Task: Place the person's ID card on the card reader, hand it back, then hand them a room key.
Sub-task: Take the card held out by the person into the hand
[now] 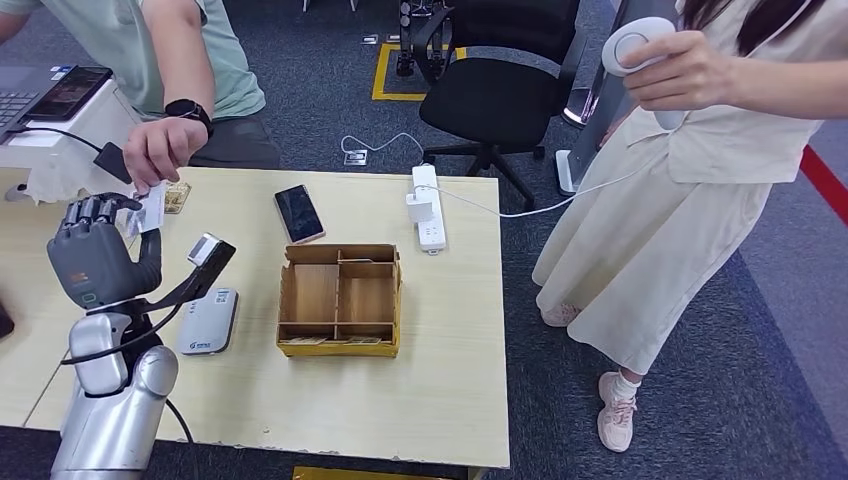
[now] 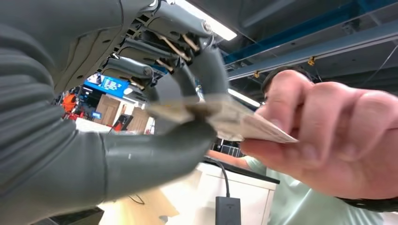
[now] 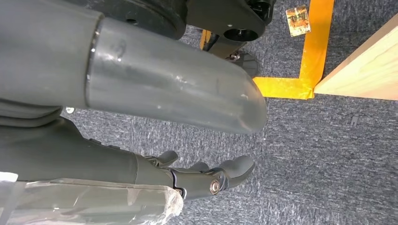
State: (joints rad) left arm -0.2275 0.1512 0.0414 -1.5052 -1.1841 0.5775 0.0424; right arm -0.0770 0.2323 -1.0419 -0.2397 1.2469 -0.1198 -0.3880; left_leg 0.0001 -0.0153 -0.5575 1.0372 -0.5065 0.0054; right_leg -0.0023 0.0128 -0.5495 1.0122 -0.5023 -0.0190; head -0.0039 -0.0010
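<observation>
My left hand [image 1: 95, 255] is raised over the table's left side and pinches the pale ID card [image 1: 150, 208] between thumb and fingers. In the left wrist view the card [image 2: 234, 119] sticks out from my fingers [image 2: 206, 70], and a person's hand [image 2: 328, 140] grips its other end. That same person's hand [image 1: 160, 150], wearing a black watch, reaches in from the upper left. The white card reader [image 1: 208, 320] lies flat on the table just right of my left arm. My right hand [image 3: 206, 176] hangs beside my body over the carpet, fingers apart and holding nothing.
A cardboard box [image 1: 340, 300] with several compartments stands mid-table. Behind it lie a phone [image 1: 299, 212] and a white power strip [image 1: 428, 205]. A second person [image 1: 690, 180] stands to the right of the table holding a white controller. A black office chair [image 1: 490, 90] stands beyond.
</observation>
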